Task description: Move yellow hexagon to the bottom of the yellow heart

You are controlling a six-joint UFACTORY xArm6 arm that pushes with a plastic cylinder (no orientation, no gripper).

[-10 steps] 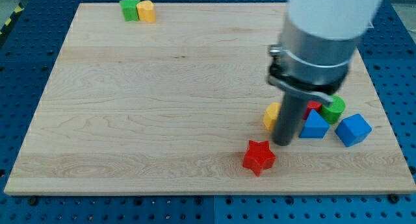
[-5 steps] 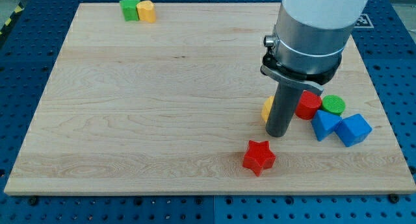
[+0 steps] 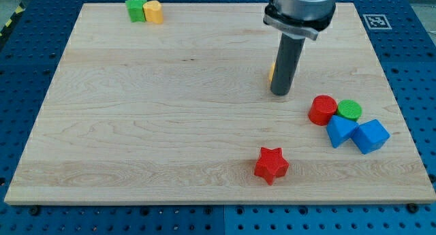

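I've got just one camera here, raised in front of the bench [image 3: 136,126] and tilted down across it toward the far edge. It sits back enough that the whole wooden board fits, blue pegboard on every side. My arm drops in from the frame's upper right, cropped at the top.

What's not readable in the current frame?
- Yellow block behind the rod, camera view: only a sliver shows at the rod's left side, so its hexagon shape cannot be confirmed.
- Contact between my tip and that block: hidden by the rod itself.
- Arm above the rod: cut off by the view's top edge.
- Yellow block beside the green star, view's top left: too small to confirm a heart.
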